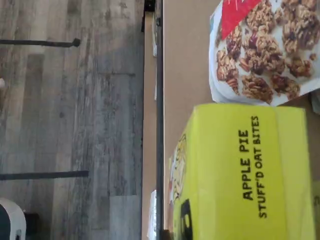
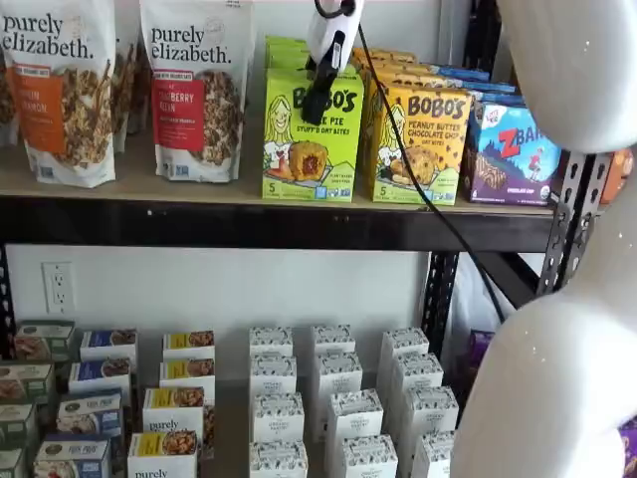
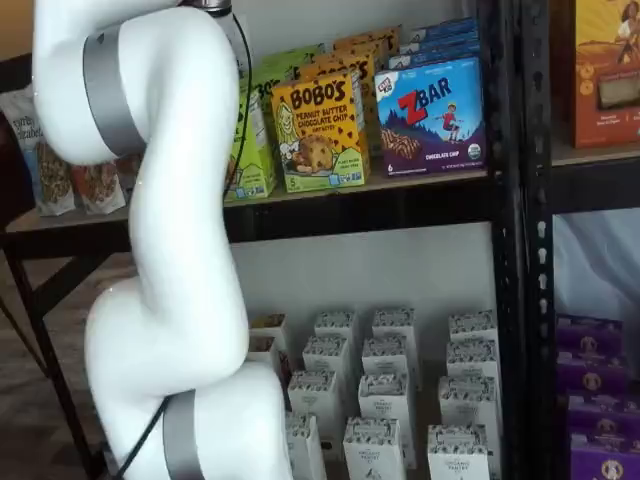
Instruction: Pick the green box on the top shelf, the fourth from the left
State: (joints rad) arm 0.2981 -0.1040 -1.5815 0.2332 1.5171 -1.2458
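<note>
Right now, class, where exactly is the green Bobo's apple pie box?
In a shelf view the green box stands upright at the front of the top shelf, between a purely elizabeth bag and the yellow-orange Bobo's carton, with the gripper before it.

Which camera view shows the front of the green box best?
A shelf view shows the green box best: its front faces the camera, though the gripper hangs before it. The wrist view shows its top and part of its front, at a slant. In the other shelf view the arm hides most of it.
</note>
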